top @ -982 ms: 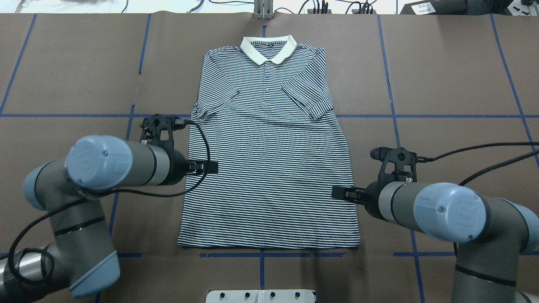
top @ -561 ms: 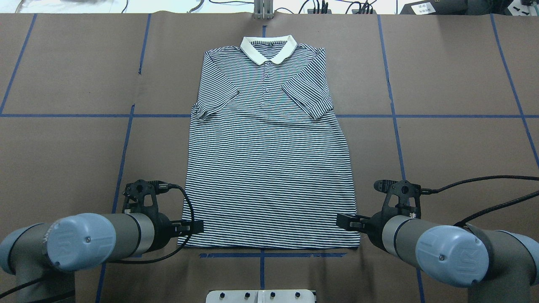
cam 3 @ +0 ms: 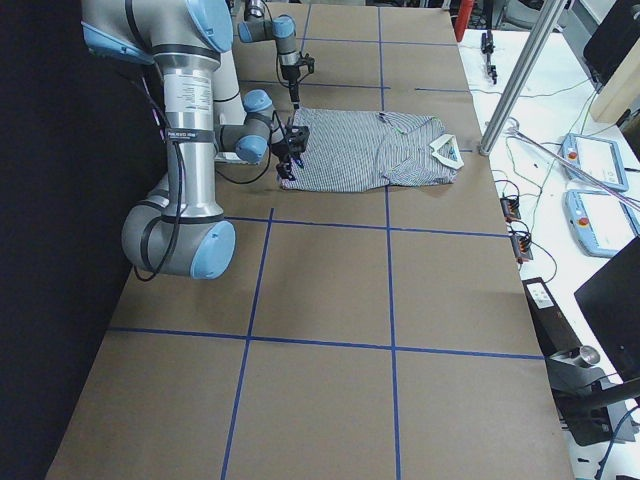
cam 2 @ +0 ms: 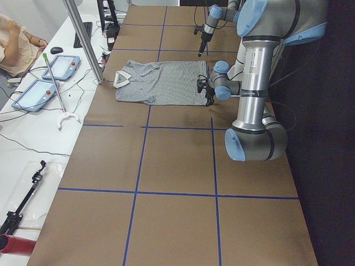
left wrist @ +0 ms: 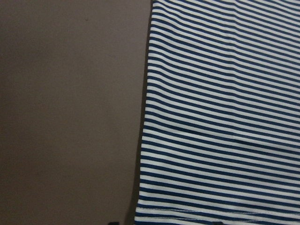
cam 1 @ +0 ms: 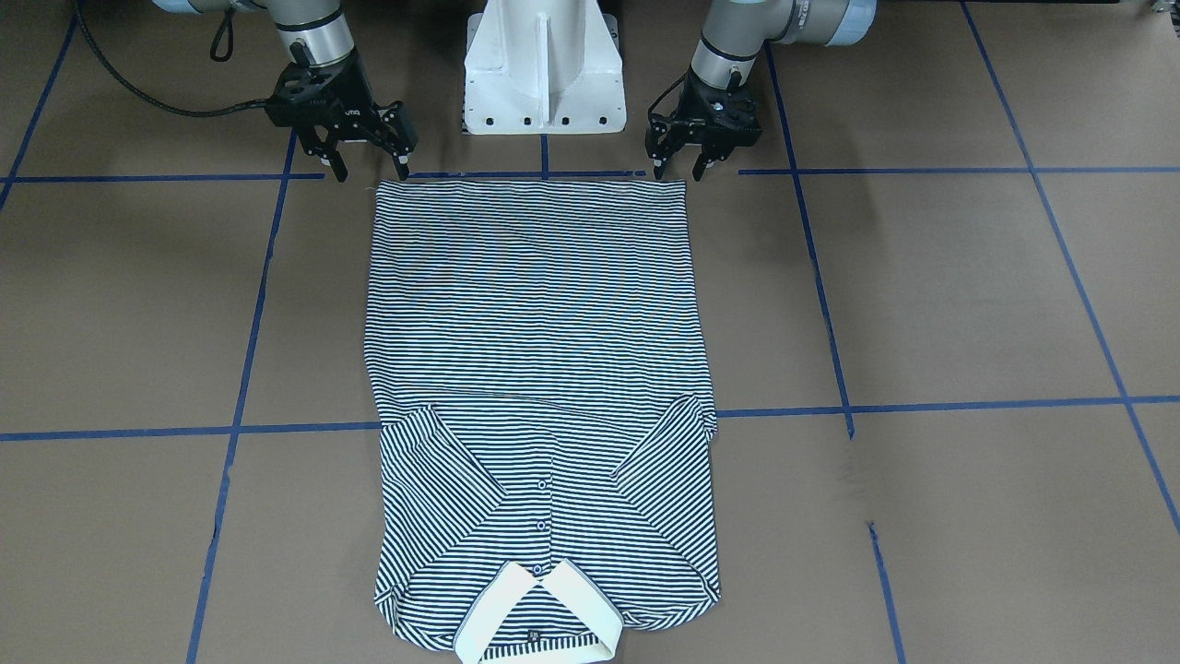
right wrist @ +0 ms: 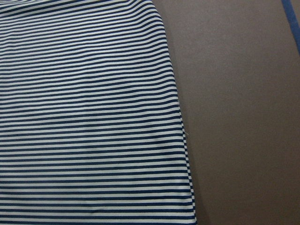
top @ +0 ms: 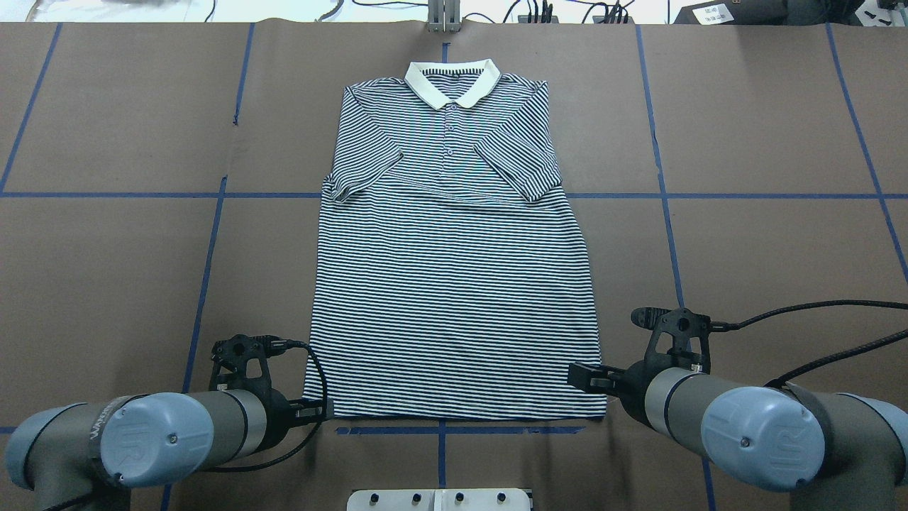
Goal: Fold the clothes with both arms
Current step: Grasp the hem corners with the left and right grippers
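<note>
— Where is the shirt?

— The short-sleeved polo shirt with thin navy-and-white stripes (top: 454,284) lies flat and front-up in the middle of the brown paper-covered worktop (top: 106,106). Its cream collar (top: 452,78) is at the far side from the robot and its hem (top: 454,413) is on the near side. Both short sleeves (top: 521,167) are folded inward across the chest, and the buttons run down below the collar.

— And the arms?

— Both reach down to the hem, one at each corner. The black two-finger left claw (cam 1: 676,173) stands at the corner on the robot's left. Its fingers are spread apart, one on either side of that corner. The black right claw (cam 1: 371,173) stands at the opposite corner, also spread, and wider than the left.

— Is either one gripping cloth?

— No. In the front-facing view nothing is pinched between the fingers, and the hem lies straight and flat along the dark blue tape line (cam 1: 544,173). I cannot tell whether the fingertips touch the fabric or the paper.

— What do the wrist cameras show?

— Stripes and bare brown paper, with a bit of blue tape in the right one. Each looks at a side edge of the shirt near the hem.

— Anything else nearby?

— The white pedestal base (cam 1: 544,65) sits between the two arms, just behind the hem.
</note>
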### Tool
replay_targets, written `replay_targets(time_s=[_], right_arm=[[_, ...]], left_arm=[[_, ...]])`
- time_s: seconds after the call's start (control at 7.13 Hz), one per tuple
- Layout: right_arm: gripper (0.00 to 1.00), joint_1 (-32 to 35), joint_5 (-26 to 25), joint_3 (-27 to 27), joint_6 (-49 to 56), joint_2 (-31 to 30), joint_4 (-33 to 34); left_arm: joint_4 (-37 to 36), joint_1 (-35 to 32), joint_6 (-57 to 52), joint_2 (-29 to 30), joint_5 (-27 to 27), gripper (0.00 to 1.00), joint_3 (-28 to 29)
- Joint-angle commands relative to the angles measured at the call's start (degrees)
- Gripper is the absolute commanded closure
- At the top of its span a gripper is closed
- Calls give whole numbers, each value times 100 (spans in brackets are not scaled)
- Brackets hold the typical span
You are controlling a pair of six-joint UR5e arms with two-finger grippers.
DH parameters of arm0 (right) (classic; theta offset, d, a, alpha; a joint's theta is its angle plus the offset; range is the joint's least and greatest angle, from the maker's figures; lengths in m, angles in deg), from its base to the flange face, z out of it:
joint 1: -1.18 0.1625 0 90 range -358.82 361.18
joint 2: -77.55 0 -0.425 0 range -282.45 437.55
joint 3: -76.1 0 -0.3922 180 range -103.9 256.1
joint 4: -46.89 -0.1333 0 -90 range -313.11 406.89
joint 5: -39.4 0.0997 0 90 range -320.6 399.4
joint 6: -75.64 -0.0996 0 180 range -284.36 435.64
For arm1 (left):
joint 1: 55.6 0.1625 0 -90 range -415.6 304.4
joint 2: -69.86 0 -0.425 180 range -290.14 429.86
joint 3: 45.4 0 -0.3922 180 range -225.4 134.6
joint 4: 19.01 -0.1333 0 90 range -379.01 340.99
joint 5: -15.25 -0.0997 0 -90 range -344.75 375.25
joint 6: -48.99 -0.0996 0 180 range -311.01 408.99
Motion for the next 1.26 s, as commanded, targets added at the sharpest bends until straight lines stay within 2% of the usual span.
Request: replay_targets(time_s=[0.0,0.14,0.28,0.42,0.7,0.98,1.12], right_arm=[[5,-4,-64,-8,-7,10,-8],[5,-4,-64,-8,-7,10,-8],[5,-4,-73,-8,-7,1,-8],[5,-4,-90,-8,-7,1,-8],[5,-4,-90,-16,2,1,-8],[6,-13,-99,-43,-6,1,-8],[11,-56,-160,-60,-33,-8,1]], left_arm=[[1,9,-45,49,10,33,138],[1,9,-45,92,10,34,165],[1,9,-45,102,10,40,182],[1,9,-45,136,1,56,226],[1,1,-45,146,1,99,227],[1,-60,-45,146,1,100,218],[1,-61,-45,154,1,100,166]])
